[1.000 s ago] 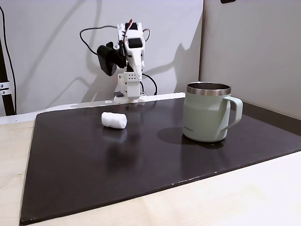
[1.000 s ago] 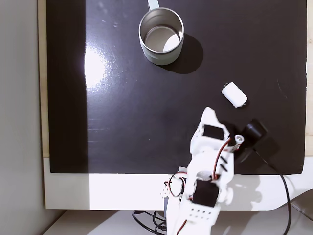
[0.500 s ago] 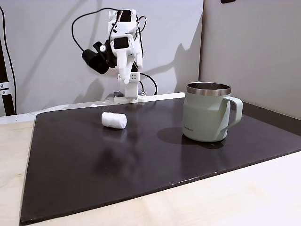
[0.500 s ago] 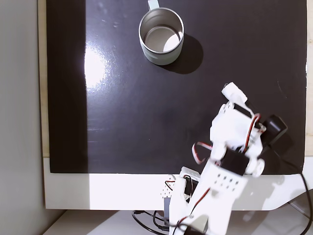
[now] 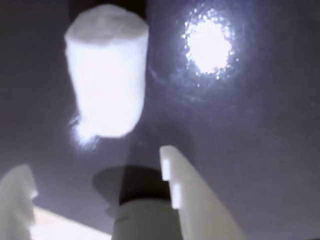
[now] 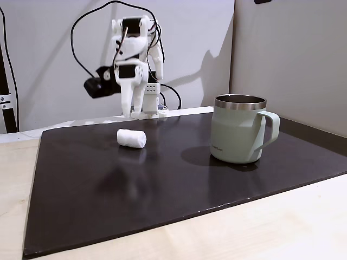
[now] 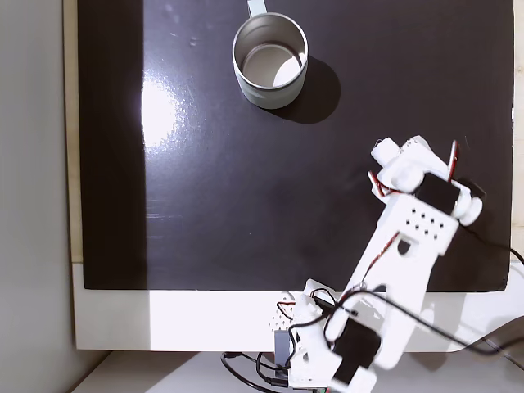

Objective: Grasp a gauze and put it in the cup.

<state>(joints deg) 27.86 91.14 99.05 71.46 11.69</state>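
Hovering above the gauze (image 5: 106,70), the gripper (image 5: 97,187) has its jaws spread, nothing between them; in the wrist view the roll lies just ahead of the fingertips (image 5: 170,170), not yet bracketed. Gauze rests on its side on the dark mat (image 6: 162,179), free of contact. Judgement: advance a little, then drop so both fingers straddle the roll across its width before closing; it is soft and could roll or squash if pinched at one end. Cup (image 6: 239,129) stands upright well apart, mouth open. Nothing lies between roll and cup. Arm cables (image 6: 81,32) hang behind.
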